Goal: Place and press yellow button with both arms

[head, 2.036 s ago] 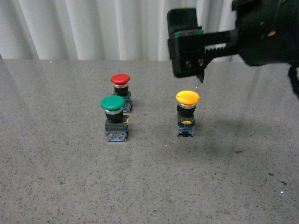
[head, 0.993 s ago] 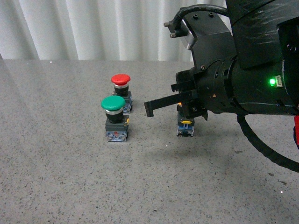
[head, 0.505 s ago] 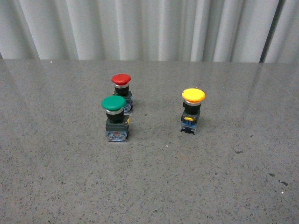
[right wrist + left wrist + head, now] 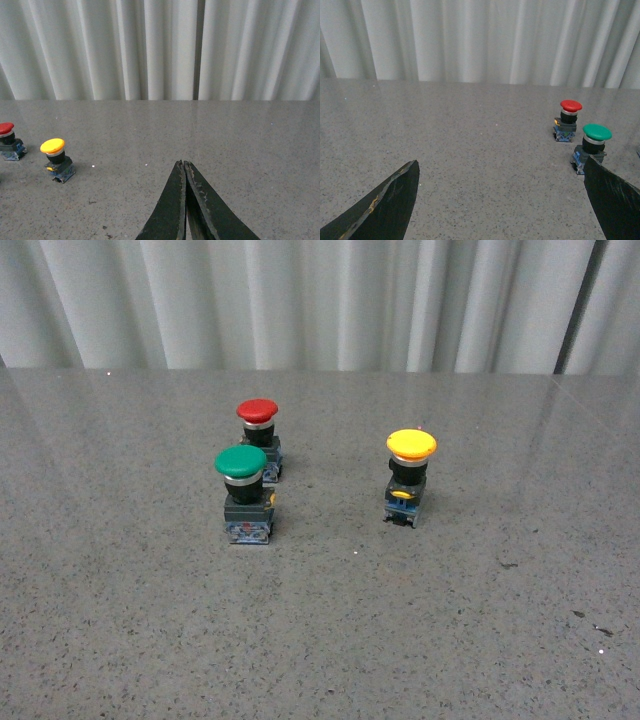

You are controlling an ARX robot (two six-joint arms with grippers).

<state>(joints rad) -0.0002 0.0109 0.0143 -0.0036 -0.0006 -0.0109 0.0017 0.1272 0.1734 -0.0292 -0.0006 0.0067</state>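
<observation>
1. My right end effector [image 4: 185, 200] is clenched, its two fingers pressed together with nothing between them, hovering above the table [image 4: 250, 150].
2. My left end effector [image 4: 500, 200] is released, fingers spread wide and empty.
3. The yellow button [image 4: 410, 478] stands upright, cap up, well apart from the green button [image 4: 243, 492] and red button [image 4: 259, 438].
4. Judgement: the right arm looks nearer; in its wrist view the yellow button [image 4: 56, 158] lies ahead and off to one side.
</observation>
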